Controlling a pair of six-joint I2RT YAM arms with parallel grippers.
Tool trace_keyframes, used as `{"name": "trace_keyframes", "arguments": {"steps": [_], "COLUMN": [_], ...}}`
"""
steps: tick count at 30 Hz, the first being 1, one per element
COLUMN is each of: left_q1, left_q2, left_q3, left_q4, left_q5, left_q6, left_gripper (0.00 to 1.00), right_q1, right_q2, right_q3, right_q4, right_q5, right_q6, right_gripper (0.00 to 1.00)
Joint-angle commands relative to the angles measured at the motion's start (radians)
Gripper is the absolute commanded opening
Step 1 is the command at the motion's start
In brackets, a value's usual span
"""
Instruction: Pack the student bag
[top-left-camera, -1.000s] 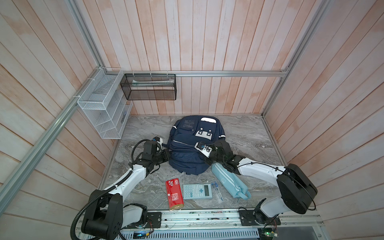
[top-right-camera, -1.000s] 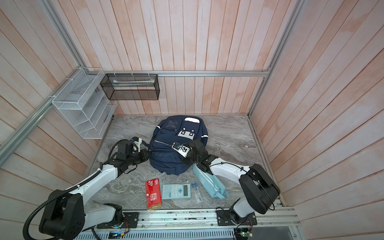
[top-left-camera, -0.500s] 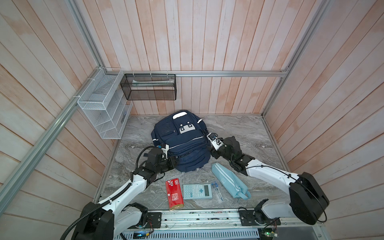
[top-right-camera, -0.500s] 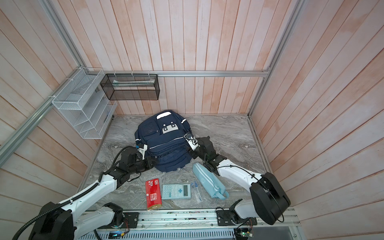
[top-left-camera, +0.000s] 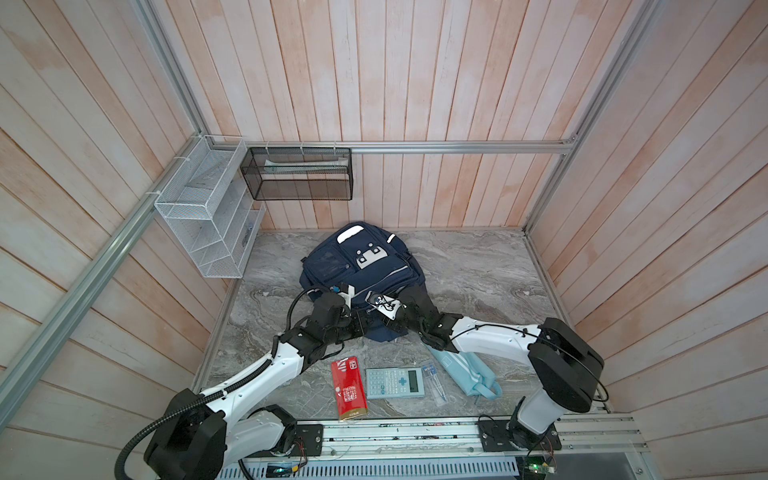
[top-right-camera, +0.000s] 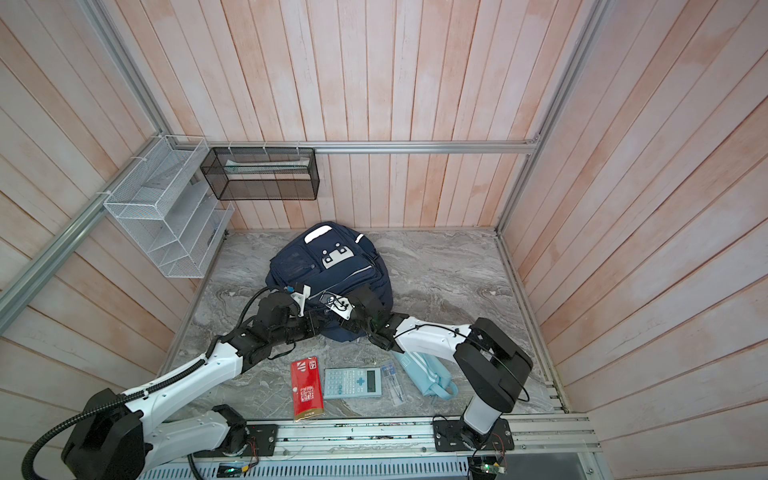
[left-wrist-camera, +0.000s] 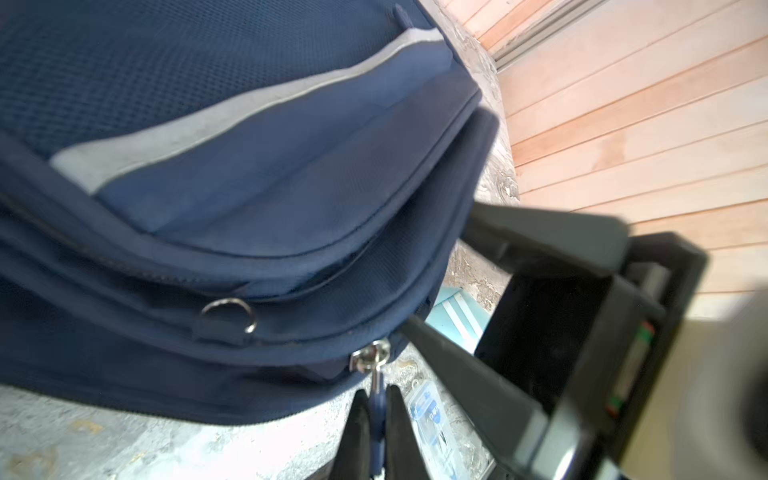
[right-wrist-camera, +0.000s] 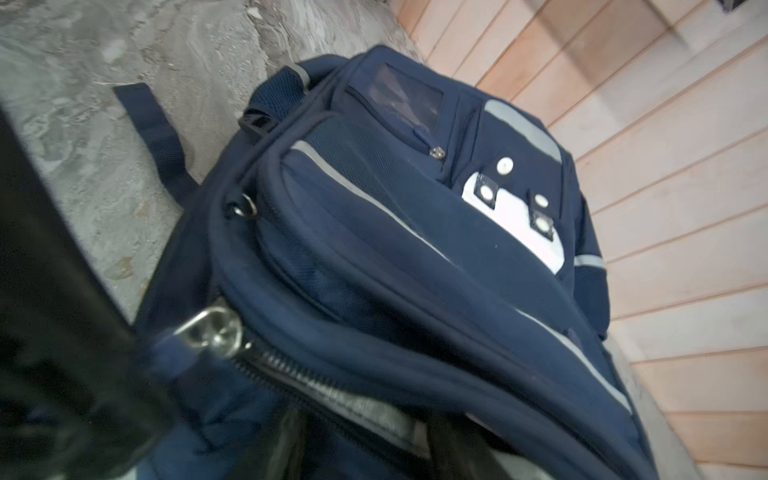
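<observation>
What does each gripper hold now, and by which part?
The left gripper pinches the student bag by a zipper's fabric pull tab. The right gripper has jaws apart at the bag's edge; whether they grip it cannot be told.

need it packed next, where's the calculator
In both top views the calculator lies near the front rail, between the red packet and the clear blister pack.

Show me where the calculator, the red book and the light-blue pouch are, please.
calculator (top-left-camera: 384, 382): in a top view, on its keypad.
red book (top-left-camera: 348, 388): in a top view, on the middle of its cover.
light-blue striped pouch (top-left-camera: 476, 374): in a top view, on its uncovered fabric.
</observation>
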Motion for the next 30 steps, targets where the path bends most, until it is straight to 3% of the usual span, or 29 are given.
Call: {"name": "trace_keyframes", "arguments": {"steps": [1,4,7,10,21,29,30], "left_q1": [-0.01,0.019,0.095,0.184,0.491,0.501,0.502], "left_q2": [-0.026,-0.026,-0.029,-0.008,0.143,0.226,0.221], "left_q3": [0.014,0.028,0.011,0.017,0.028,0.05,0.048], "left_q4": [0.045,-0.007,-0.005,-0.06,-0.012,0.063,0.062], "left_q5": [0.006,-0.03,-0.033,-0.115,-0.107,0.005,0.013], "left_q6": [0.007,0.039,0.061,0.124,0.247,0.227,0.229], "left_gripper": [0.0,0.0,0.0,0.0,0.04,0.13,0.15], "right_q1": [-0.005,-0.005,-0.023,-0.066,-0.168,-0.181,-0.18], "right_q2": [0.03,0.011,-0.041,-0.096,-0.219,-0.252,-0.26], "right_q3": [-0.003,-0.032,-0.073,-0.115,-0.21,-0.224,-0.213], "right_q4": [-0.004,-0.035,-0.066,-0.087,-0.061,-0.033,-0.048], "right_q5": [0.047,0.017,-0.047,-0.132,-0.143,-0.106,-0.111], "right_q6": [-0.025,-0.021,-0.017,0.003,0.027,0.063,0.083], "right_gripper": [0.17,0.0,0.0,0.0,0.0,0.0,0.07]}}
